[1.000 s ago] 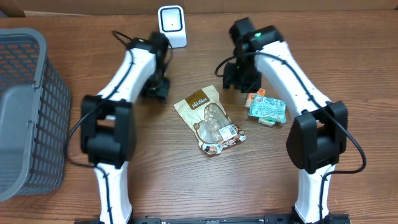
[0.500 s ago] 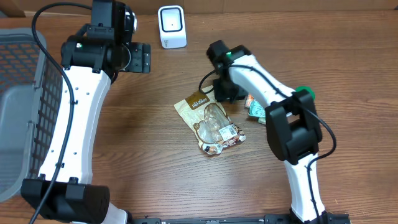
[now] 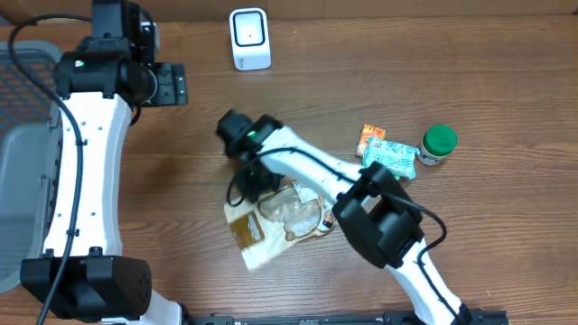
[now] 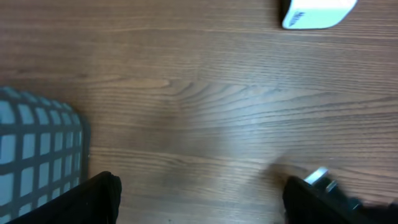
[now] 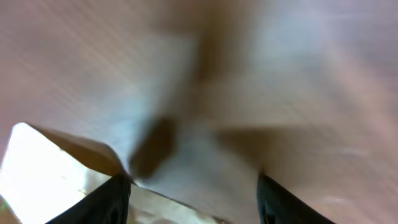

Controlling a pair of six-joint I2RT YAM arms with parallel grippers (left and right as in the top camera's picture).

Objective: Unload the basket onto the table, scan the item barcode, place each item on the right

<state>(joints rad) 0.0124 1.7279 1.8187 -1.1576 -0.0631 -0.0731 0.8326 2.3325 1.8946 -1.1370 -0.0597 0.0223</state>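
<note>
Overhead, the snack pouch (image 3: 262,236) lay mid-worktop (image 3: 515,108), at six o'clock from the scanner (image 3: 248,38), with the right gripper (image 3: 247,179) at its eleven o'clock corner. Left wrist: the left gripper (image 4: 205,199) gaped empty. Right wrist, blurred: jaws apart, so a grasp seemingly came next.

Grey mesh basket (image 3: 23,99) at left of wooden table (image 3: 452,54), green-lidded jar (image 3: 439,143) beside teal packet (image 3: 390,158), orange packet (image 3: 371,135).

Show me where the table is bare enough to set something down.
Free: the wood between the left arm and the snack pouch; the stretch right of the scanner, above the packets; the front right corner. Crowded: the middle, where the right arm lies over the pouch, and the cluster of packets and green-lidded jar.
</note>
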